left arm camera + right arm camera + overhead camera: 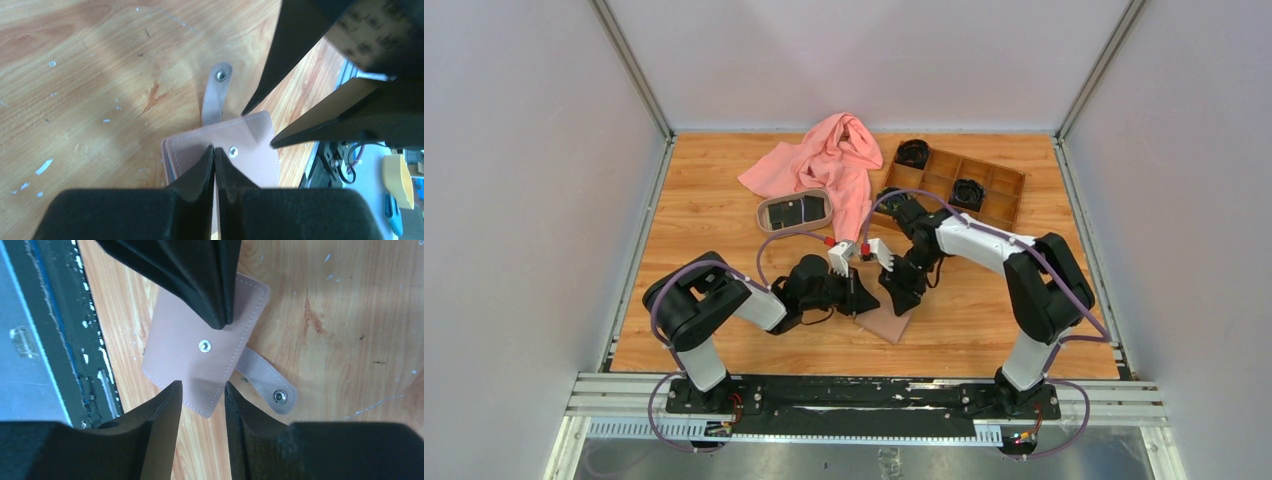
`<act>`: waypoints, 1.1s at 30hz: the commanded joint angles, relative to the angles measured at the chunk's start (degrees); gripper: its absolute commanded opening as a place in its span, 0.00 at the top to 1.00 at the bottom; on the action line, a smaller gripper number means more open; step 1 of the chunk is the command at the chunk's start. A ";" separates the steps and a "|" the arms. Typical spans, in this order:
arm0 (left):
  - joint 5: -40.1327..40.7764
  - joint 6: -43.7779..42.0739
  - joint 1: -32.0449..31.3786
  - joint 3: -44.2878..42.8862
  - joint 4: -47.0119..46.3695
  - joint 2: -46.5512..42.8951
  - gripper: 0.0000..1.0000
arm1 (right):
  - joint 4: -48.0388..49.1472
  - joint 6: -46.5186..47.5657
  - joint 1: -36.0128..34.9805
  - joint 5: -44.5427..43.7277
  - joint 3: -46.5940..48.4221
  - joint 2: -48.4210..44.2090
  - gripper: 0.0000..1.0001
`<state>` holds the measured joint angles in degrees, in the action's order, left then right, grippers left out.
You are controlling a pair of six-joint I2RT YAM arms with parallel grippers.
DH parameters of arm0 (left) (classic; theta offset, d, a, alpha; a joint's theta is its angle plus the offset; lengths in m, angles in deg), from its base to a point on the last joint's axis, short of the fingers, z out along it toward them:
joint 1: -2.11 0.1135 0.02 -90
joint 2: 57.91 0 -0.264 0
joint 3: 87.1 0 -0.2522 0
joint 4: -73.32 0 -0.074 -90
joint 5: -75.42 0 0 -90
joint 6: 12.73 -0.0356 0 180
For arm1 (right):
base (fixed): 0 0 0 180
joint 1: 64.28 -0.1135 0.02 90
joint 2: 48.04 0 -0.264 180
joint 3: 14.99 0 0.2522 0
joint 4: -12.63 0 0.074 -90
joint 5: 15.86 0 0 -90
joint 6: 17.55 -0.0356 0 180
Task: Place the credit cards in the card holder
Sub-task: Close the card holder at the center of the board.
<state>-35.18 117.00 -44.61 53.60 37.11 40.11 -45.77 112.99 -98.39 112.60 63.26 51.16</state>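
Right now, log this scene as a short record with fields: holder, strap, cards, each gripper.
card holder: closed, flat on the table
strap: unsnapped, lying out flat
credit cards: dark, in the oval tray
left gripper: shut, tips on the holder's cover
right gripper: open, over the holder's corner

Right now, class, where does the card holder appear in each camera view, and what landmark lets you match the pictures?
Top external: card holder just below centre, upper part hidden by the grippers.
Left wrist: bottom centre, lower part hidden.
Right wrist: middle, closed, strap unfastened.
Shared landmark: the snap strap, in both wrist views; too small to tell from above.
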 commanded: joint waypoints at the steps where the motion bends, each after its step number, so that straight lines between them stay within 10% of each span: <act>1: -0.37 0.79 -0.39 -0.43 0.45 2.30 0.95 | -4.38 3.14 4.08 9.50 2.59 -3.72 0.58; 19: 0.66 1.21 -0.39 0.31 0.94 0.64 0.96 | 1.99 -5.90 8.11 6.01 -6.90 -5.42 0.45; 33: 1.09 5.08 -0.73 2.17 -6.84 2.33 0.96 | -0.48 -9.89 8.19 12.75 -5.81 3.67 0.56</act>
<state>-34.86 120.78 -44.70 54.43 33.98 41.05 -44.29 104.66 -90.87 123.29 57.05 52.93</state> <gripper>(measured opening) 0.039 0.456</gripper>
